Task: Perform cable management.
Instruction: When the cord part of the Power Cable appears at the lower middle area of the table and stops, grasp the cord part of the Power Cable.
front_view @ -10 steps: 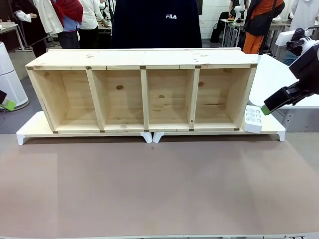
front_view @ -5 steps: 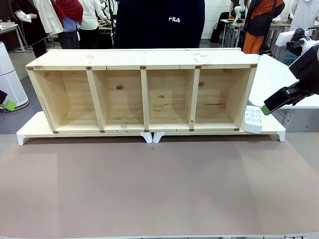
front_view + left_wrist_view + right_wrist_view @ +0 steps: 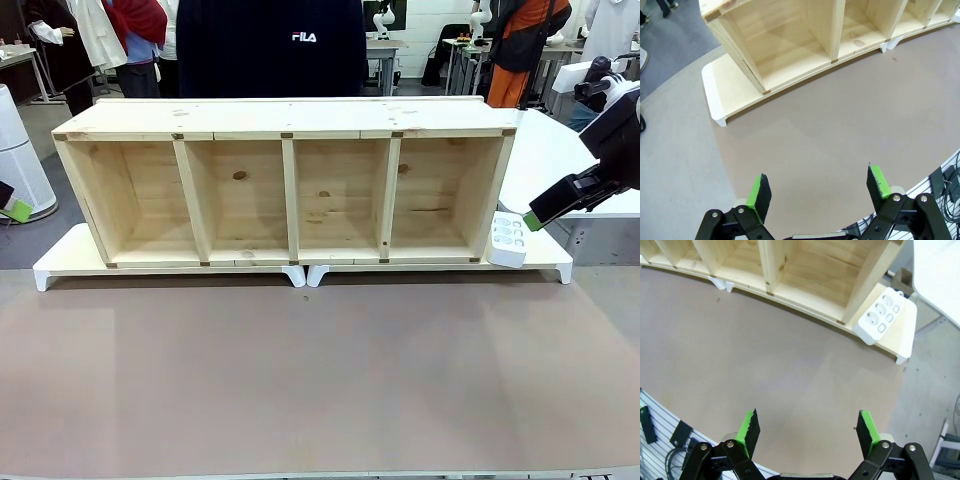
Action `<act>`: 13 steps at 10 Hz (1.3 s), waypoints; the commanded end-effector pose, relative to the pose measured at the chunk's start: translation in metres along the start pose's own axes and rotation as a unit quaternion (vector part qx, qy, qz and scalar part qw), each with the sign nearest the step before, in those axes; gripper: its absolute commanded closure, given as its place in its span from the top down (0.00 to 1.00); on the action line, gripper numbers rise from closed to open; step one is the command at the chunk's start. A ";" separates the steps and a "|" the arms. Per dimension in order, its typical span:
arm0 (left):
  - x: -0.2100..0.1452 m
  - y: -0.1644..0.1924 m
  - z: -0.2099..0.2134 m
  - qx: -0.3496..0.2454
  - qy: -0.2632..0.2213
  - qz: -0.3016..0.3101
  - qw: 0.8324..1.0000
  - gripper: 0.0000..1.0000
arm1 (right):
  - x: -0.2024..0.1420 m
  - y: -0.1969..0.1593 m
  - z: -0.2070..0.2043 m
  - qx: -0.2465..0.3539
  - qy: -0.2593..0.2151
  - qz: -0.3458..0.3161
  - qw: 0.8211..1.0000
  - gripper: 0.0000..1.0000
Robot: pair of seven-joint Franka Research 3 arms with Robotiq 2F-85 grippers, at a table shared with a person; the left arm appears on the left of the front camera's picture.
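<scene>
The cable is out of view. My left gripper (image 3: 819, 187) hangs open over the brown table's left end, nothing between its green pads; in the front view its pad tip (image 3: 14, 208) pokes in at the left edge. My right gripper (image 3: 807, 429) is open too, above the table's right end, and in the front view it (image 3: 548, 208) hovers just right of the white power strip (image 3: 508, 238). That strip (image 3: 881, 315) leans against the right end of the wooden shelf (image 3: 285, 185).
The shelf (image 3: 790, 30) has several open compartments and stands on low white risers (image 3: 60, 262) along the table's far side. A person in a dark top (image 3: 270, 45) stands behind it. The brown table surface (image 3: 320, 370) lies bare in front.
The person behind the shelf has shifted to the left. Neither arm has moved and both grippers stay open.
</scene>
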State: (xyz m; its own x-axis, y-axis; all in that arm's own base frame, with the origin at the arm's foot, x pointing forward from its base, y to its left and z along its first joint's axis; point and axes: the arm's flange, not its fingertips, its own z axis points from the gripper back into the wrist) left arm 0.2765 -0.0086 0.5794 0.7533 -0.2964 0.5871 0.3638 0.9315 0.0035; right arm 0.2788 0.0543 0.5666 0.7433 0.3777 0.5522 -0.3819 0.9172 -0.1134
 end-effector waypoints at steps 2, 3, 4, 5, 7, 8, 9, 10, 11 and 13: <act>-0.002 -0.001 0.000 0.000 0.004 0.006 1.000 1.00 | -0.001 0.000 -0.001 0.004 0.003 0.001 1.000 1.00; -0.002 -0.001 0.000 0.000 0.004 0.006 1.000 1.00 | -0.001 0.000 -0.001 0.004 0.003 0.001 1.000 1.00; -0.002 -0.001 0.000 0.000 0.004 0.006 1.000 1.00 | -0.001 0.000 -0.001 0.004 0.003 0.001 1.000 1.00; -0.002 -0.001 0.000 0.000 0.004 0.006 1.000 1.00 | -0.001 0.000 -0.001 0.004 0.003 0.001 1.000 1.00; -0.002 -0.001 0.000 0.000 0.004 0.006 1.000 1.00 | -0.001 0.000 -0.001 0.004 0.003 0.001 1.000 1.00; -0.002 -0.001 0.000 0.000 0.004 0.006 1.000 1.00 | -0.001 0.000 -0.001 0.004 0.003 0.001 1.000 1.00; -0.002 -0.001 0.000 0.000 0.004 0.006 1.000 1.00 | -0.001 0.000 -0.001 0.004 0.003 0.001 1.000 1.00; -0.002 -0.001 0.000 0.000 0.004 0.006 1.000 1.00 | -0.001 0.000 -0.001 0.004 0.003 0.001 1.000 1.00; -0.002 -0.001 0.000 0.000 0.004 0.006 1.000 1.00 | -0.001 0.000 -0.001 0.004 0.003 0.001 1.000 1.00; -0.002 -0.001 0.000 0.000 0.004 0.006 1.000 1.00 | -0.001 0.000 -0.001 0.004 0.003 0.001 1.000 1.00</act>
State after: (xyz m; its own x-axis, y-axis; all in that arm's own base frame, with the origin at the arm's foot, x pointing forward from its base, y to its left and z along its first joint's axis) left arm 0.2765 -0.0087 0.5795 0.7533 -0.2966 0.5870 0.3639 0.9314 0.0036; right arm 0.2788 0.0543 0.5666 0.7433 0.3777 0.5522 -0.3819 0.9172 -0.1134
